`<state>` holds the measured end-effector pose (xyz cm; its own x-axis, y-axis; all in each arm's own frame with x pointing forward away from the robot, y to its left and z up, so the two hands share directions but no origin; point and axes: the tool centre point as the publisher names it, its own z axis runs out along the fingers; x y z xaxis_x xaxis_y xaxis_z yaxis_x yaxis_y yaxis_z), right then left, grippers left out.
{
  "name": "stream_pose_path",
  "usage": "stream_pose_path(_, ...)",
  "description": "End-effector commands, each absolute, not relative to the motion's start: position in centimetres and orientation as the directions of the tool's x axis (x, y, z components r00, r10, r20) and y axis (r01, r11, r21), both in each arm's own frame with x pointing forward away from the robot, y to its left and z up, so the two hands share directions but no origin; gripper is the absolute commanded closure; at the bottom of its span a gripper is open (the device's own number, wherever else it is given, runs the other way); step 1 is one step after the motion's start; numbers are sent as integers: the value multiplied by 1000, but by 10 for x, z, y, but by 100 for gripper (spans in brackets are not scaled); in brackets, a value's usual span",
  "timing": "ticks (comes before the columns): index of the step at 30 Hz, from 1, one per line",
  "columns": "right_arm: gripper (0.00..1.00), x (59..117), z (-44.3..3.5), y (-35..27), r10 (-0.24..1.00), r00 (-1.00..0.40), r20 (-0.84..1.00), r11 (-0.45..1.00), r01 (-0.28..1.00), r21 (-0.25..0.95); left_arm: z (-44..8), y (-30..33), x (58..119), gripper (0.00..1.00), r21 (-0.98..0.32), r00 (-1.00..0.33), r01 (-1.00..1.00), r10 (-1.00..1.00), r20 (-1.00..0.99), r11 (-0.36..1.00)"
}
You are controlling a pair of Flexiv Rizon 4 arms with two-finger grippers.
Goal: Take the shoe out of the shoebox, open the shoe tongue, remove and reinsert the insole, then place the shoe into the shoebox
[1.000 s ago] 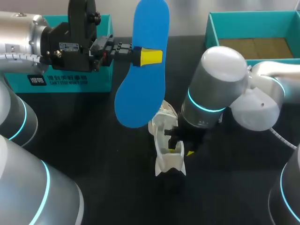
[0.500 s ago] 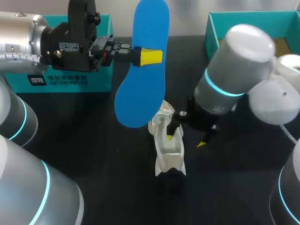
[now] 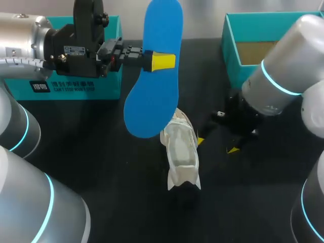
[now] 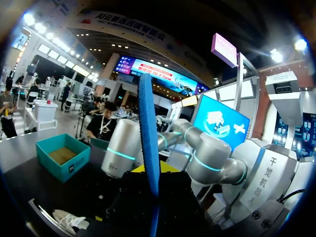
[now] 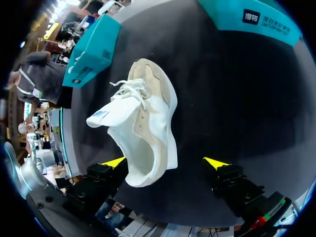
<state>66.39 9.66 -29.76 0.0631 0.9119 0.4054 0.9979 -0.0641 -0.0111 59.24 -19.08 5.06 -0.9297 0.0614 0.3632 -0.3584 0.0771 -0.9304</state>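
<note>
Obs.: The left gripper (image 3: pixel 163 61) is clamped on the blue insole (image 3: pixel 152 101) at about mid-length. It holds the insole on end in the air, above and just behind the shoe (image 3: pixel 181 152). The left wrist view shows the insole edge-on, a thin straight blade rising from the fingers with no visible droop.

The right gripper (image 3: pixel 217 145) is spread wide and grips nothing. It is moving up, just beside the shoe on the shoebox (image 3: pixel 230 50) side. One yellow tip is close to the shoe's flank, but I cannot tell from the head view whether it touches.

The shoe sits on the black table (image 3: pixel 101 152), outside the box, with its mouth up. In the right wrist view the tongue (image 5: pixel 111 114) is pulled forward and the laces (image 5: pixel 129 89) lie loose.

Handling, judged:
- Insole: light foam, springy, stiff enough to stand when pinched at the waist. It will probably buckle if pushed in from the far end. The mid-length hold looks sound for steering the toe end into the mouth.
- Shoe: light, with a soft fabric upper and a firmer sole and heel cup. It is likely to skid on the smooth table when the insole is pressed in.
- The best brace would be across the heel or the sidewalls near the collar. The tongue and laces would only give way.
</note>
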Motion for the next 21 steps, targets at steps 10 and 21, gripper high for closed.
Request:
stream_pose_path(10,0,681,-245,98,700,54,712,-99,995,21,51,-191,593,100,-930,-930,-358,63,363,80)
stream_pose_path(21,0,701,-229,99,501,89,861,-97,994,-46,51,-191,593,100,-930,-930,-358,63,363,80)
